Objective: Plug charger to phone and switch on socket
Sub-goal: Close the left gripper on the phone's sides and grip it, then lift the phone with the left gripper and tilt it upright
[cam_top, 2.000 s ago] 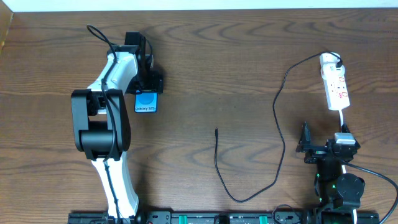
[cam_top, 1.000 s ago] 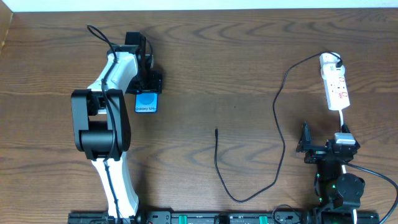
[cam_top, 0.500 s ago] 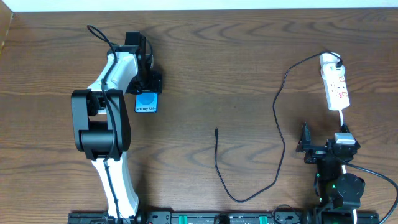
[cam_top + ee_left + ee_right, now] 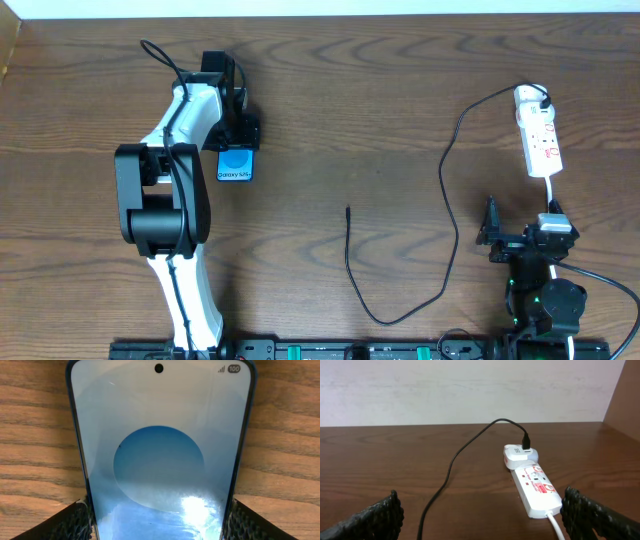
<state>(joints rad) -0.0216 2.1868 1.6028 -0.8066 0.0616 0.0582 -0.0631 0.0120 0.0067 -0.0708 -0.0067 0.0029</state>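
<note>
The phone (image 4: 235,165) lies flat on the wooden table at the left, blue screen up; it fills the left wrist view (image 4: 160,455). My left gripper (image 4: 238,148) is shut on the phone's middle, one pad against each long edge (image 4: 157,522). The charger's black cable (image 4: 347,255) lies loose mid-table, its connector tip (image 4: 348,210) free, and loops right to a plug (image 4: 541,99) seated in the socket (image 4: 540,142). My right gripper (image 4: 522,228) is open and empty, near the front right, facing the socket (image 4: 534,486) and cable (image 4: 455,460).
The socket's white cord (image 4: 552,190) runs toward my right arm and shows in the right wrist view (image 4: 556,527). A pale wall stands behind the table's far edge (image 4: 420,425). The left arm's body (image 4: 165,200) stretches from the front edge to the phone.
</note>
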